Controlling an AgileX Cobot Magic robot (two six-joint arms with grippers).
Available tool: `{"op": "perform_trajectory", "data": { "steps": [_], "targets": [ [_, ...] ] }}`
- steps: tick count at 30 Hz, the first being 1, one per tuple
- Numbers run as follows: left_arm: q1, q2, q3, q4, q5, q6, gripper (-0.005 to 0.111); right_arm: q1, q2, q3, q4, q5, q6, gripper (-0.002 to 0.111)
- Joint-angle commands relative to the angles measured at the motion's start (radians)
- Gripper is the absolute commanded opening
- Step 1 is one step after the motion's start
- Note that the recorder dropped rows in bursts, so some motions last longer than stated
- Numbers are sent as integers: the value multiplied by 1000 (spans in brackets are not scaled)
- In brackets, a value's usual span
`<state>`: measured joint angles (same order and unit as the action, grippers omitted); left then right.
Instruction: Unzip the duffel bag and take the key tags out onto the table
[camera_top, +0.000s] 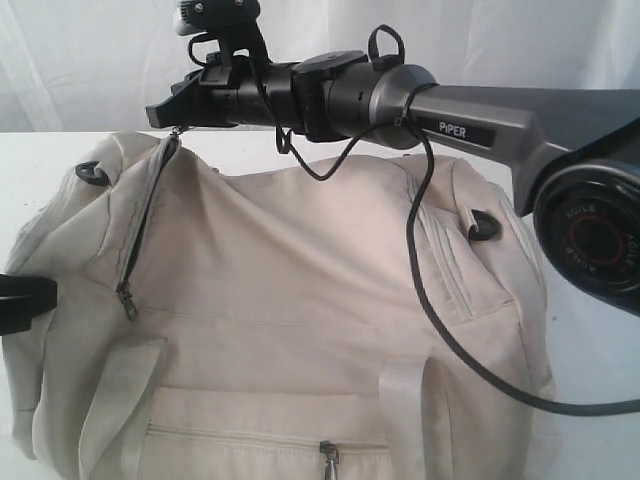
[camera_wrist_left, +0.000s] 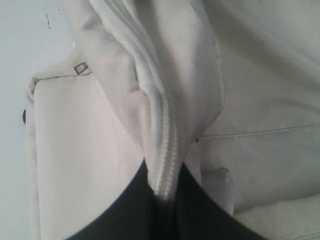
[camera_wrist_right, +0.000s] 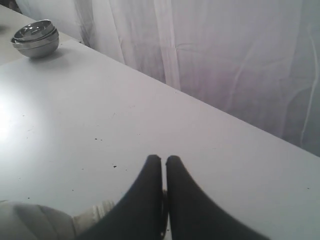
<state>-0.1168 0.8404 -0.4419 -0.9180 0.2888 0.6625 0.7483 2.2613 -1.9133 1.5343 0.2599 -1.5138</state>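
Right arm (camera_top: 480, 125) extended horizontally, right jaws pressed together, left jaws clamped

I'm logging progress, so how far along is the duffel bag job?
Looks done: the side zipper of the duffel bag seems to gape along its length. In hand: the right gripper, shut, lifts its top end; the left gripper pinches a zipper seam. To do: no key tags in view, none on the table.
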Motion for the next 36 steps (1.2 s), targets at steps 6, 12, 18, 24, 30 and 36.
{"op": "perform_trajectory", "data": {
  "steps": [6,12,18,24,30,36],
  "targets": [
    [-5,-15,-1,0,-262,49,0,-20,-2,-9,-2,38,0,0],
    [-5,-15,-1,0,-444,49,0,-20,-15,-9,-2,40,0,0],
    [-5,-15,-1,0,-444,49,0,-20,-15,-9,-2,62,0,0],
    [-5,-15,-1,64,-306,49,8,-20,-15,-9,-2,66,0,0],
    [-5,-15,-1,66,-289,49,50,-20,-15,-9,-2,71,0,0],
    [-5,-15,-36,106,-244,92,77,-20,-15,-9,-2,77,0,0]
  ]
}}
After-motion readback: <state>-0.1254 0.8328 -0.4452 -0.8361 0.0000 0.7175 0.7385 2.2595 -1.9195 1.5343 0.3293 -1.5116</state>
